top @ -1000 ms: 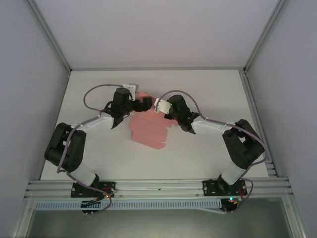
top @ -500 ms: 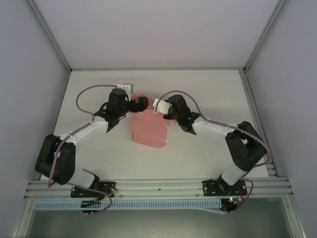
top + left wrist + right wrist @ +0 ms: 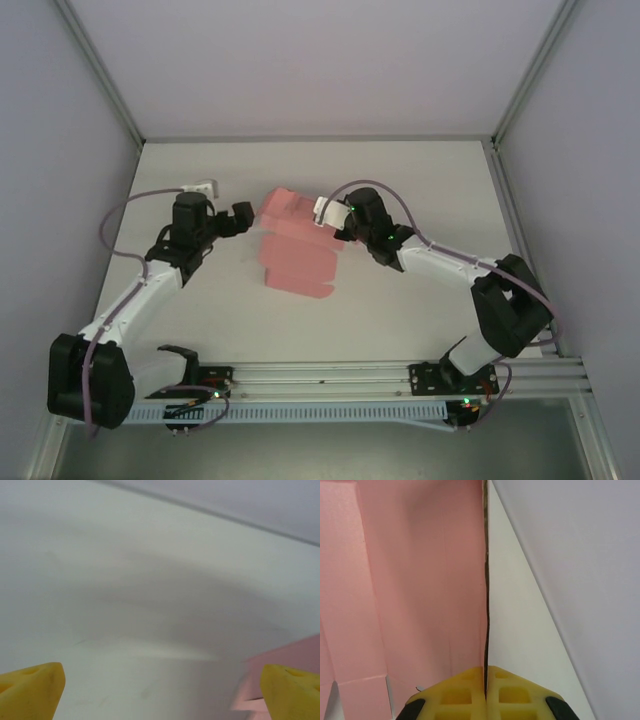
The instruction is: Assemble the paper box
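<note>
The paper box (image 3: pixel 296 256) is a pink creased card cutout lying mid-table, with one flap raised at its far end. My right gripper (image 3: pixel 336 230) is at the card's right edge. In the right wrist view its yellow fingers (image 3: pixel 465 692) are pressed together on the thin edge of the paper box (image 3: pixel 420 580), which stands edge-on between them. My left gripper (image 3: pixel 243 218) hovers just left of the card, apart from it. Its yellow fingertips (image 3: pixel 30 690) stand wide apart with nothing between them, and a corner of the paper box (image 3: pixel 295 660) shows at the right.
The white table (image 3: pixel 430 180) is enclosed by pale walls on three sides. An aluminium rail (image 3: pixel 330 375) runs along the near edge by the arm bases. Bare tabletop lies left and right of the card.
My left arm has swung left and stretched out, drawing its open gripper off the far end of the card, which now shows. The right gripper keeps its hold in the same place.
</note>
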